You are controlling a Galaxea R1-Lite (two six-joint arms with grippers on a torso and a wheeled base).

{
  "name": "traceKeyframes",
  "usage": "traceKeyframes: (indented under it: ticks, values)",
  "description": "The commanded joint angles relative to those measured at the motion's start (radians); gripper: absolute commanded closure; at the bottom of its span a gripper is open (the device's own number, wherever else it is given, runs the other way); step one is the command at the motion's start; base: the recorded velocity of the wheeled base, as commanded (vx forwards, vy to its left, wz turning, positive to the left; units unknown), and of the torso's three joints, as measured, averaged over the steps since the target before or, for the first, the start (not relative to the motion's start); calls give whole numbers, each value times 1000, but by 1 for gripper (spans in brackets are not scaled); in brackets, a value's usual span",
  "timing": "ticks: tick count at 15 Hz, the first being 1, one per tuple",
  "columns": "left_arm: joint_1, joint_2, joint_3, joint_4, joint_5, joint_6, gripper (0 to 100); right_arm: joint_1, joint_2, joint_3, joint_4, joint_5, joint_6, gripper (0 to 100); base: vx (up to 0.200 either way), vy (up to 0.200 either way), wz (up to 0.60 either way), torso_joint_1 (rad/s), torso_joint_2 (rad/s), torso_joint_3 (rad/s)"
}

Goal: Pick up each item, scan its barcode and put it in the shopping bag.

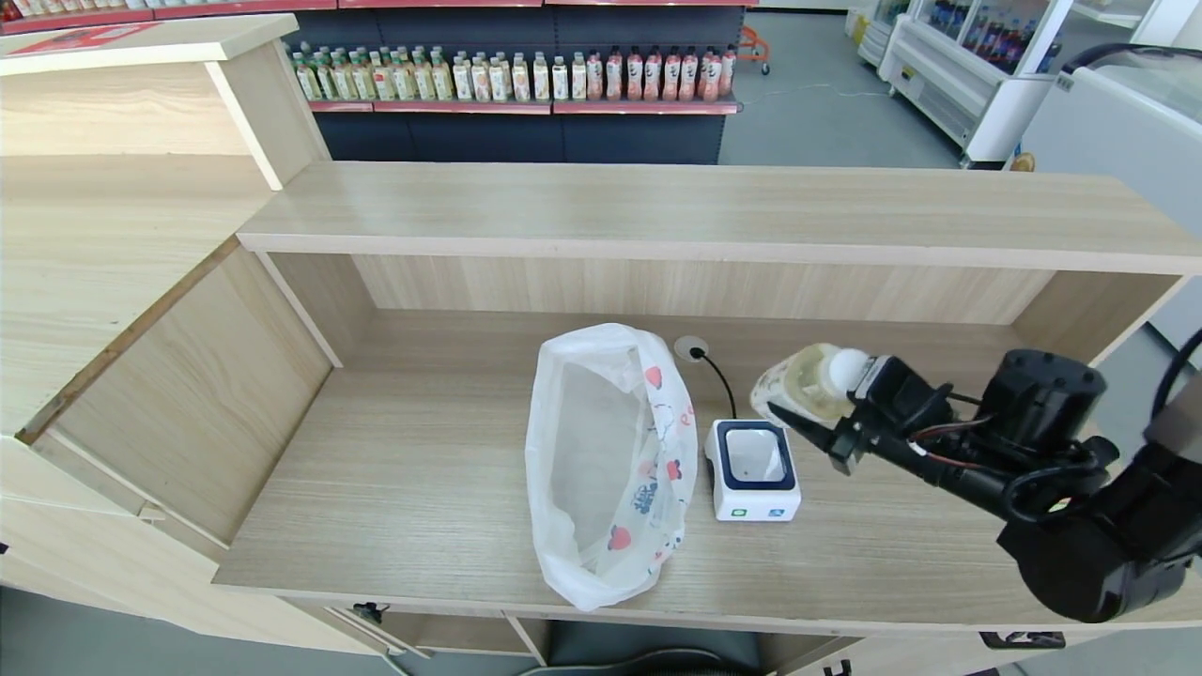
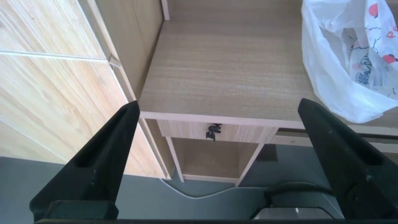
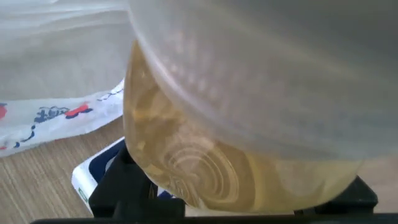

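Seemingly just above the scanner [image 1: 754, 467], right gripper [image 1: 811, 404] grips a bottle [image 1: 796, 380].

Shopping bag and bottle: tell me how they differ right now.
The shopping bag lies on the counter with its mouth open; the bottle is held off it, on its side, in the right gripper. The bag is white with red prints; the bottle is clear with yellowish liquid and a white cap. Both are close to the scanner.

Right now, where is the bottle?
In the head view, the bottle is in the right gripper, raised close to the scanner, right of the shopping bag.
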Motion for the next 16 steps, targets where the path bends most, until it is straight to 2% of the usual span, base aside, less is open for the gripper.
traceKeyframes:
  ticks: [1, 2, 3, 5, 6, 7, 10, 16]
  values:
    - [0, 0, 0, 0, 0, 0, 0, 6, -314, 52, 247, -243, 272, 100, 0, 0, 0, 0, 0, 0]
    - [0, 0, 0, 0, 0, 0, 0, 10, -369, 60, 342, -280, 347, 100, 0, 0, 0, 0, 0, 0]
    - [0, 0, 0, 0, 0, 0, 0, 43, -450, 51, 524, -338, 492, 100, 0, 0, 0, 0, 0, 0]
    - [0, 0, 0, 0, 0, 0, 0, 101, -495, 0, 669, -389, 648, 100, 0, 0, 0, 0, 0, 0]
    - [0, 0, 2, 0, 0, 0, 0, 142, -507, -75, 773, -406, 745, 100, 0, 0, 0, 0, 0, 0]
    - [0, 0, 0, 0, 0, 0, 0, 162, -502, -121, 816, -404, 769, 100, 0, 0, 0, 0, 0, 0]
    - [0, 0, 0, 0, 0, 0, 0, 201, -464, -184, 846, -403, 774, 100, 0, 0, 0, 0, 0, 0]
    - [0, 0, 0, 0, 0, -3, 0, 254, -389, -192, 839, -404, 772, 100, 0, 0, 0, 0, 0, 0]
